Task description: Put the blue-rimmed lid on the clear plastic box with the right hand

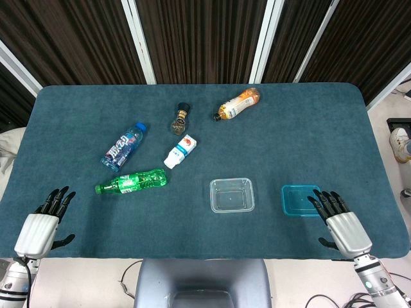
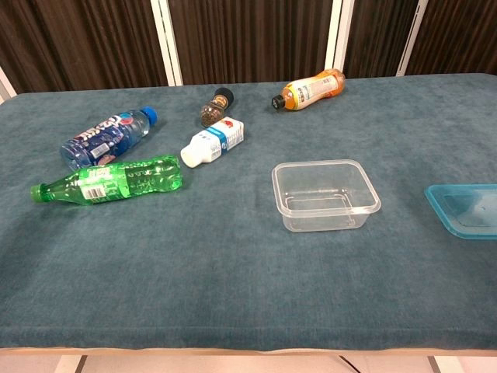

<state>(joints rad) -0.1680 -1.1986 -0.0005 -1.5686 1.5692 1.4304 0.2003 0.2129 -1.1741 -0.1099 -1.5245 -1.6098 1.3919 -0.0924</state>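
- We see the desk (image 1: 270,141), covered in a dark teal cloth, filling most of both views.
- Our right hand (image 1: 339,221) is at the lower right of the head view, fingers spread and holding nothing; its fingertips hang above the right edge of the lid.
- Our left hand (image 1: 43,221) sits at the lower left of the head view, fingers apart as well and holding nothing, well apart from every object.
- The clear plastic box (image 1: 232,195) stands open, upright and without contents, just below the centre of the head view.
- The blue-rimmed lid (image 1: 299,199) lies flat on the cloth to the right of the box, apart from it.
- A green bottle (image 1: 132,181) lies on its side, left of centre.
- A blue-capped water bottle (image 1: 123,146) lies above it, tilted.
- An orange drink bottle (image 1: 238,104) lies near the top centre.
- A small white milk bottle (image 1: 180,151) lies between the green bottle and the box.
- A small dark jar (image 1: 182,118) sits above the milk bottle.
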